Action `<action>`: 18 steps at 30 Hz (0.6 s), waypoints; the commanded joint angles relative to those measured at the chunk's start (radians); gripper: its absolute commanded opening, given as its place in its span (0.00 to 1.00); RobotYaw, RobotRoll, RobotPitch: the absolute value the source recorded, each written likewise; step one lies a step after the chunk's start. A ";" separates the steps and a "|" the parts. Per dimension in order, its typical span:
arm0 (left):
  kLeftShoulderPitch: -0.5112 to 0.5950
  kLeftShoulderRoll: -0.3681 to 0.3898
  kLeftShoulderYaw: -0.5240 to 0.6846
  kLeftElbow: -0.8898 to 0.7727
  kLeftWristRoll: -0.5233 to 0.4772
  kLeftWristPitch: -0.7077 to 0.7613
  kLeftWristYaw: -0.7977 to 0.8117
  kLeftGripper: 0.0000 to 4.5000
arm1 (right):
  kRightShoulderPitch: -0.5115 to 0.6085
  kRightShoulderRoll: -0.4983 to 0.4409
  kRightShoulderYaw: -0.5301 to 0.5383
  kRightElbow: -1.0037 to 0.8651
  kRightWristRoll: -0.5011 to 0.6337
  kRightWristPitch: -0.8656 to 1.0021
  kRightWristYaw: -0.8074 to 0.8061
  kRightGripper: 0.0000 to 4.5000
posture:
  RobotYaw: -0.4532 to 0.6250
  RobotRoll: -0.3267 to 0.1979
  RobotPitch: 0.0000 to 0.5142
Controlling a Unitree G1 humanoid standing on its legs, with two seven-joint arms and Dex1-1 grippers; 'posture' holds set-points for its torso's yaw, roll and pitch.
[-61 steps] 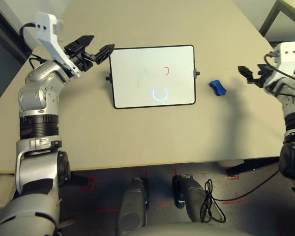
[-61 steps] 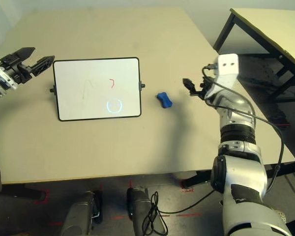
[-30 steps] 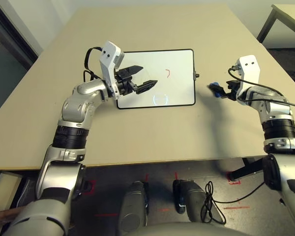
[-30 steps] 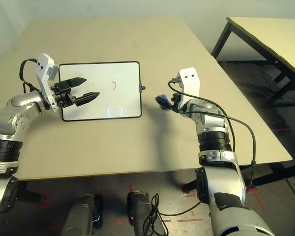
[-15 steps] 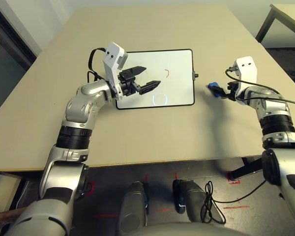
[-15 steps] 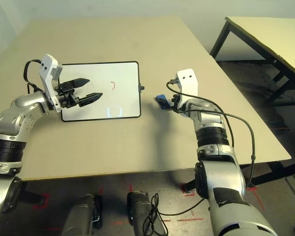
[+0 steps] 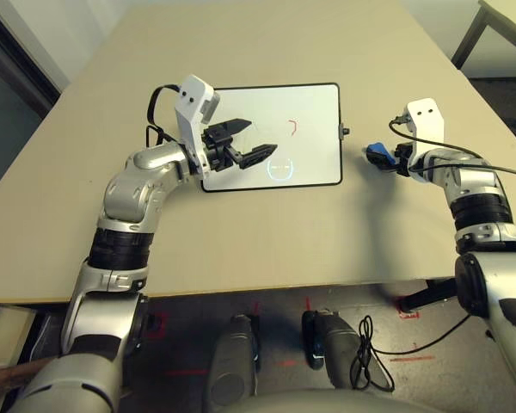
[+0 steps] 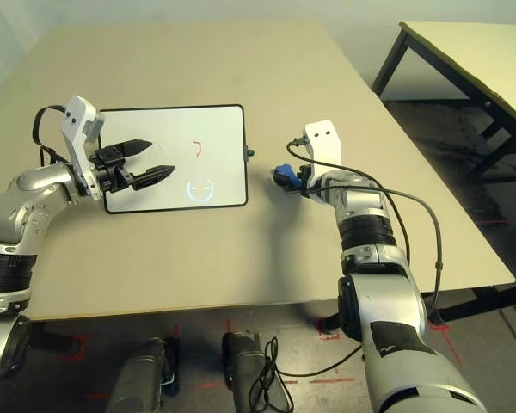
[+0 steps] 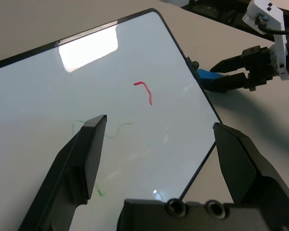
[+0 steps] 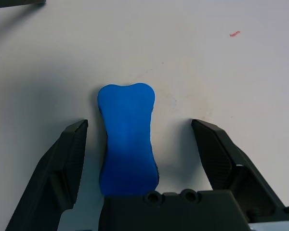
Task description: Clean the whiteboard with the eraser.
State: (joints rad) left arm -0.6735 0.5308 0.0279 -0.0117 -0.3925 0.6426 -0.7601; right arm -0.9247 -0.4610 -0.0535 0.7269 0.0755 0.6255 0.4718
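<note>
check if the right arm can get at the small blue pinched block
Probably yes: the black two-fingered right gripper stands open around the small blue pinched block, with a gap on each side and nothing visible between them.

The right gripper (image 10: 139, 122) has its fingers wide apart, with the blue eraser (image 10: 127, 139) between them. There is a thin gap on one side of the eraser and a bigger gap on the other — it touches neither finger.

Between the eraser and the whiteboard (image 8: 215, 155) there is a bit of bare table (image 8: 241, 258). A small black knob (image 8: 250, 153) sticks out there, on the board's right side, and could bump a hand.

The left gripper (image 9: 160, 120) is open over the left part of the board — it blocks the way there. The board's right part has room above it. The table in front of the board is free too.
</note>
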 commanded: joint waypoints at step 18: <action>0.011 -0.003 0.001 -0.023 -0.016 0.035 0.014 1.00 | 0.042 -0.041 0.032 -0.225 -0.027 0.113 0.003 0.15 | 0.40 0.62 0.48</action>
State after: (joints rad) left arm -0.6683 0.5291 0.0278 -0.0229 -0.4019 0.6722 -0.7455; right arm -0.8958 -0.4876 -0.0295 0.5360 0.0541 0.7204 0.4674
